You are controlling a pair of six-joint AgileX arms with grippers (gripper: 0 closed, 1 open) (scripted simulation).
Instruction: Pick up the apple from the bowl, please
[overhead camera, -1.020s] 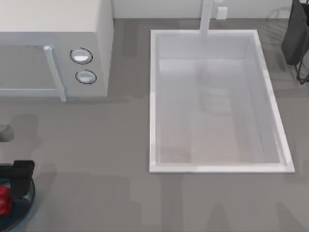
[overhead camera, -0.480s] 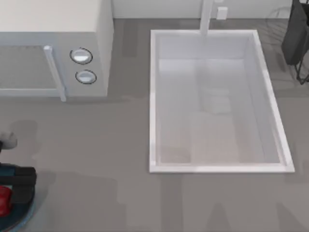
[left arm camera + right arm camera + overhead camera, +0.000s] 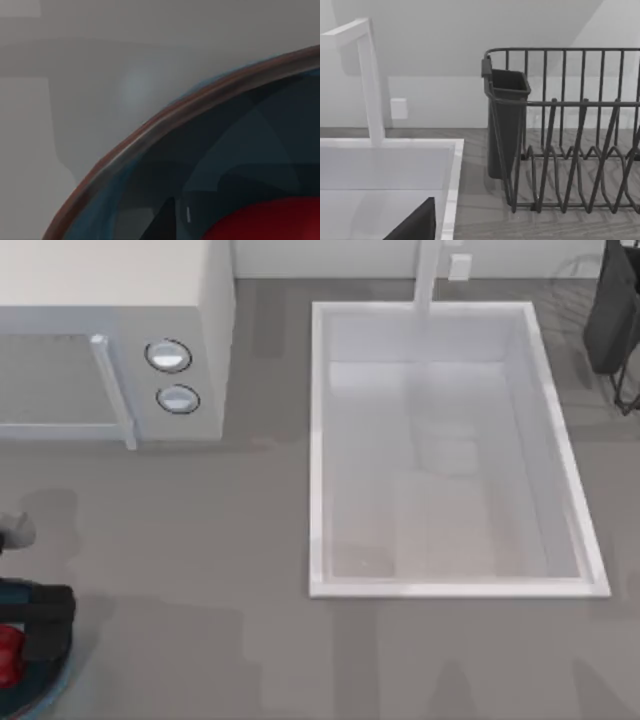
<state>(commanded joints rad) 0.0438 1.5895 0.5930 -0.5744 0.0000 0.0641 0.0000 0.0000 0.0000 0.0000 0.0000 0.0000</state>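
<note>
Left gripper (image 3: 40, 625) sat over bowl (image 3: 50, 680), lower left of frame, beside apple (image 3: 8, 655), positioned for pickup; jaw state indiscernible; right arm parked.

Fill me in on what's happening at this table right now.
The left gripper is down over the round, dark blue-rimmed bowl at the table's front left corner, right beside the small glossy red apple lying inside it. The apple is not yet lifted. The left wrist view looks closely at the bowl's rim with the apple just below. The right arm is parked at the far right, by the dark wire dish rack.
</note>
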